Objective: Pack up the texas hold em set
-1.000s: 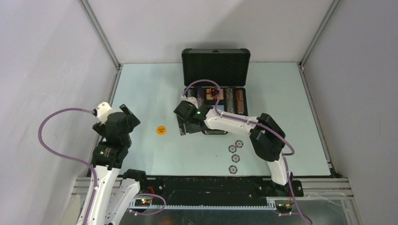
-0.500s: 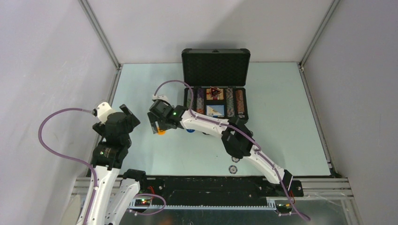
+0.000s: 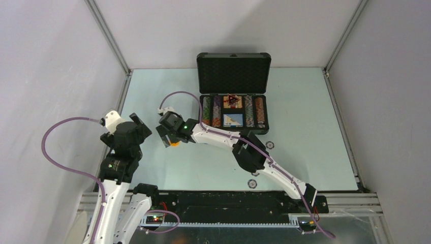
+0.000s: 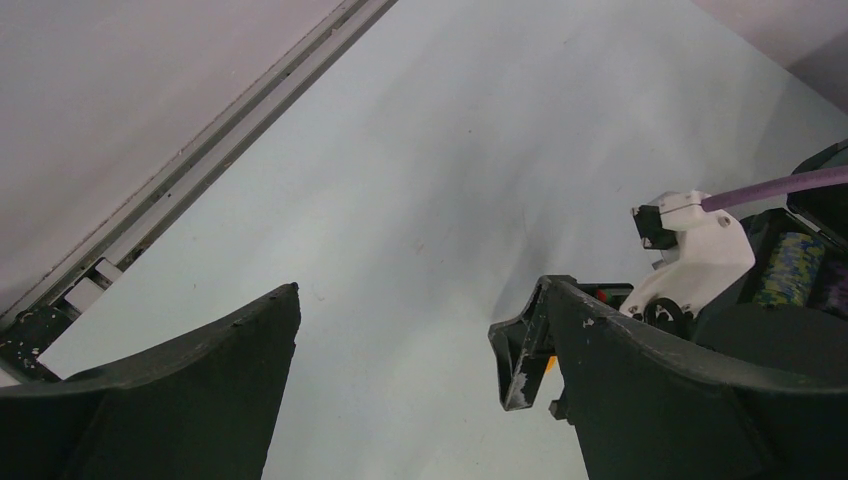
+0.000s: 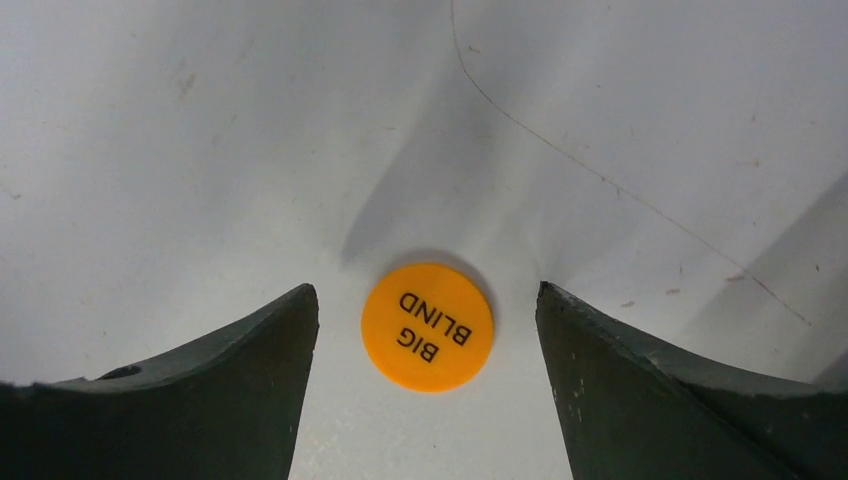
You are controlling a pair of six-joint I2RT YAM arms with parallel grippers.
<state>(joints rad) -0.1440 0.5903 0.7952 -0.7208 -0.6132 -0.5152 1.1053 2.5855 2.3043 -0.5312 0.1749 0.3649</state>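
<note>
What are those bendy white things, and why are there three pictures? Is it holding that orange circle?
Those are two robot arms with claws. One picture looks down from above. The other two come from little cameras on each wrist. On the table stands an open case holding rows of chips, and loose chips lie nearby. The right claw is open, with a finger on either side of an orange button reading BIG BLIND. The button lies flat on the table, not gripped. The left claw is open too and holds nothing.
</note>
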